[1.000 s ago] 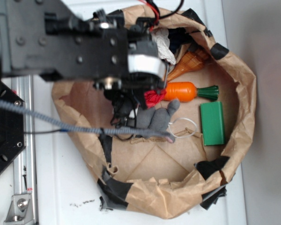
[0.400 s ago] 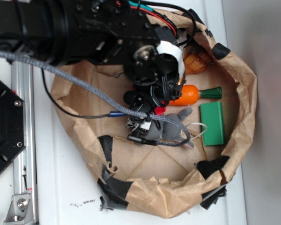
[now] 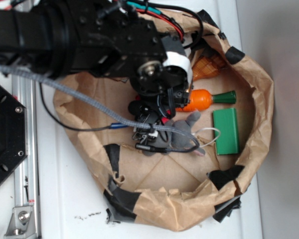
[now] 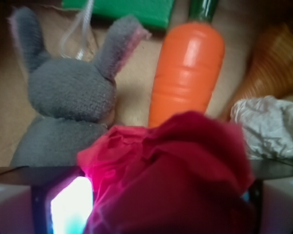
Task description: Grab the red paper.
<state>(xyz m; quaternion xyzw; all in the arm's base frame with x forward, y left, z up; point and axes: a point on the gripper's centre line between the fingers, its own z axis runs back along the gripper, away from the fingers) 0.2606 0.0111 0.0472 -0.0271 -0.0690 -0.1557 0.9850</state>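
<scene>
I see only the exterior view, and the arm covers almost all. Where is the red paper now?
Observer: In the wrist view, the red paper sits right between the gripper fingers.
Operator: What is beside it?
Observer: The grey plush bunny is on its left in that view and the toy carrot is behind it.
Operator: Is the white paper near?
Observer: Yes, the white paper wad lies to the right of the red paper.
</scene>
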